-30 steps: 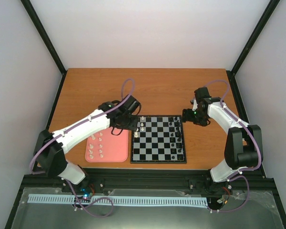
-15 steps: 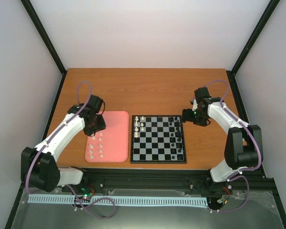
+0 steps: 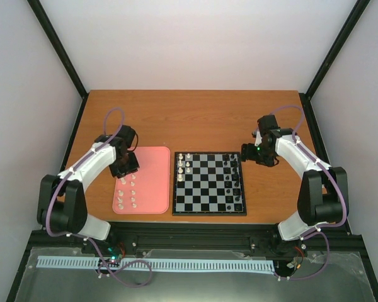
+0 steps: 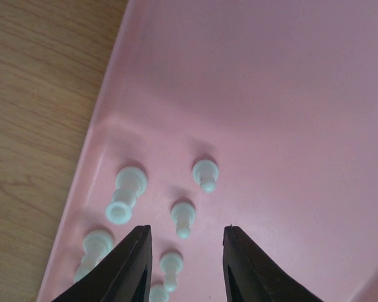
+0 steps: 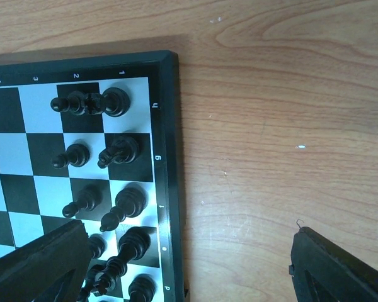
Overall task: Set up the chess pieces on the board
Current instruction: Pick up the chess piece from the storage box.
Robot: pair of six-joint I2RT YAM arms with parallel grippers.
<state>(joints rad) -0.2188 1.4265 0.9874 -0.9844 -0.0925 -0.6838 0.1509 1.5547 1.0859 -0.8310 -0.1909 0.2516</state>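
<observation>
The board (image 3: 209,184) lies mid-table with black pieces along its right side and several white chess pieces (image 3: 186,162) at its far left edge. More white pieces (image 3: 127,194) stand in two short rows at the left of the pink tray (image 3: 150,182). My left gripper (image 3: 125,168) hangs open over the tray's far left. In the left wrist view my left gripper (image 4: 186,229) is empty, with a white pawn (image 4: 183,218) just ahead between the fingertips and other white pieces (image 4: 127,194) beside it. My right gripper (image 3: 247,154) is wide open and empty by the board's far right corner (image 5: 167,60).
Black pieces (image 5: 116,151) stand on the board's right columns under my right wrist. Bare wooden table (image 5: 271,157) lies to the right of the board. The tray's raised left rim (image 4: 88,170) runs close to the pieces.
My left gripper has swung left from the board's far left edge to the pink tray and now hangs over the white pieces. The right arm has not moved.
</observation>
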